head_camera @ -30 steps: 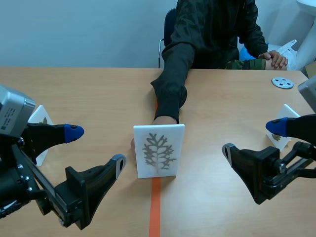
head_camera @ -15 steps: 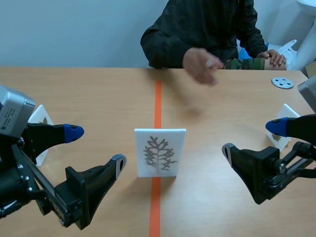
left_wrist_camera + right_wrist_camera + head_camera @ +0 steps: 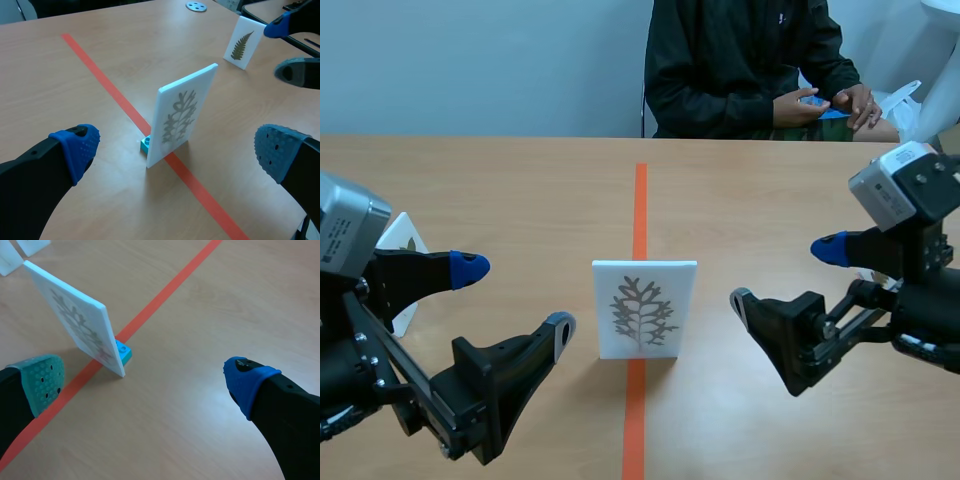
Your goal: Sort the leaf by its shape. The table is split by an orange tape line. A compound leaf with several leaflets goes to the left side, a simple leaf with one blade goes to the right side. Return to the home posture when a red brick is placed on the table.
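Leaf-sorting table, seen from between the arms. The table (image 3: pixel 520 185) is divided by an orange tape line (image 3: pixel 639 205) running from the far edge toward the near edge.

The leaf card (image 3: pixel 644 308), a white plate printed with a grey branching leaf, stands upright directly on the line, well short of the far edge. A small teal block (image 3: pixel 123 352) touches the foot of the card on its back side, also on the line.

The left gripper (image 3: pixel 515 298) hangs on the left side of the line, its fingers spread wide and holding nothing. Bare tabletop separates its nearer fingertip from the card's left edge.

The right gripper (image 3: pixel 786 274) hangs on the right side, likewise released and carrying nothing. A wider strip of bare wood lies between it and the card's right edge.

The surface is open along the line from the card to the far edge.

A second white card (image 3: pixel 405 240) stands toward the table's left edge, partly hidden behind the left arm. A fern card (image 3: pixel 242 44) stands toward the right edge, beside the right arm. A grey disc (image 3: pixel 196 6) lies near the far edge, right of the line.

A person (image 3: pixel 740 60) sits beyond the far edge, with both hands (image 3: pixel 825 102) together off the table's middle.
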Controlling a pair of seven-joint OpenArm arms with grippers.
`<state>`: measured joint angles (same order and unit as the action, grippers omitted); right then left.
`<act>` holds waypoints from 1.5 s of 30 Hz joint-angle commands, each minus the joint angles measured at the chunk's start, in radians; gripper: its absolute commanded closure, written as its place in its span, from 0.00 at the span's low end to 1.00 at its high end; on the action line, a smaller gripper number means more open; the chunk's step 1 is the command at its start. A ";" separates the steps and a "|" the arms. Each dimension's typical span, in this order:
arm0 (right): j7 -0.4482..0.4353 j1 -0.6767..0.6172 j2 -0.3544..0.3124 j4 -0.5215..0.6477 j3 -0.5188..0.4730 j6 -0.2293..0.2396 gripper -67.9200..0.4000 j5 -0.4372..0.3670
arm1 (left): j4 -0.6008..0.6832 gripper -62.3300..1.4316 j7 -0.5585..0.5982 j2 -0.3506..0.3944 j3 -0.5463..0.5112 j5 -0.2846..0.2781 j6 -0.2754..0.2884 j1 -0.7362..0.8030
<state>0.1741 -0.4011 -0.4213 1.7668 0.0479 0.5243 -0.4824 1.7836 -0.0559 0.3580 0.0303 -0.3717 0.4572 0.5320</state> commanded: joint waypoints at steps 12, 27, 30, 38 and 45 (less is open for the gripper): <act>-0.205 0.228 -0.002 -0.286 0.234 0.027 0.00 0.134 | 0.003 0.00 0.013 0.005 -0.006 -0.010 0.002 -0.003; -0.518 0.447 0.108 -0.621 0.474 0.003 0.00 0.403 | 0.003 0.00 0.013 0.005 -0.006 -0.010 0.002 -0.003; -0.542 0.467 0.123 -0.653 0.510 -0.024 0.00 0.438 | 0.003 0.00 0.013 0.005 -0.006 -0.010 0.002 -0.003; -0.560 0.480 0.128 -0.677 0.556 -0.060 0.24 0.462 | 0.003 0.00 0.013 0.003 -0.006 -0.010 0.002 -0.003; -0.563 0.479 0.128 -0.677 0.556 -0.060 0.40 0.462 | 0.003 0.00 0.013 0.003 -0.006 -0.010 0.002 -0.003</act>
<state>-0.3698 0.0658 -0.2890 1.0725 0.6109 0.4641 -0.0078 1.7836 -0.0559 0.3576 0.0303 -0.3717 0.4572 0.5320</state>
